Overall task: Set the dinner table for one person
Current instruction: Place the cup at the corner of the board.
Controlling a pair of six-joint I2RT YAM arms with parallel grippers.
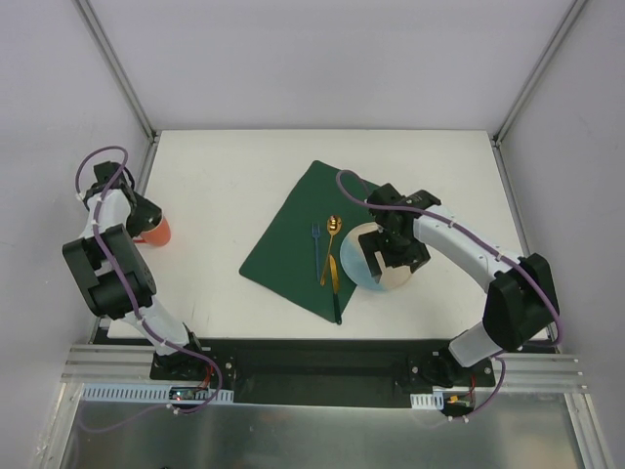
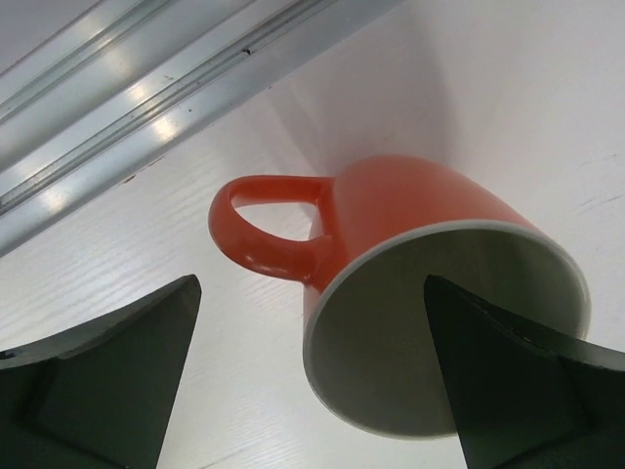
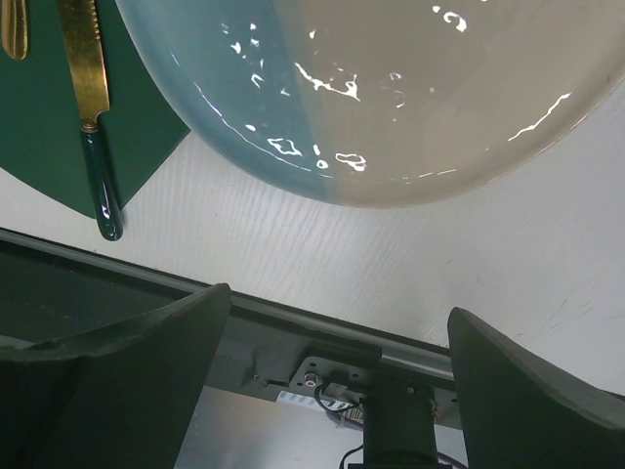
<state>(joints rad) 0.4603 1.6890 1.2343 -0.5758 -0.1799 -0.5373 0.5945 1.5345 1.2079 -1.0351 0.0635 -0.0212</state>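
Note:
An orange mug with a pale inside stands on the white dinner table near its left edge, handle toward the rail. My left gripper is open just above it, one finger beside the handle and the other over the rim. A half blue, half beige plate lies at the right edge of a dark green placemat. My right gripper hovers open over the plate with nothing between its fingers. On the mat lie a blue fork, a gold spoon and a gold knife.
An aluminium frame rail runs close behind the mug along the table's left edge. In the right wrist view the table's near edge and the black base bar lie just below the plate.

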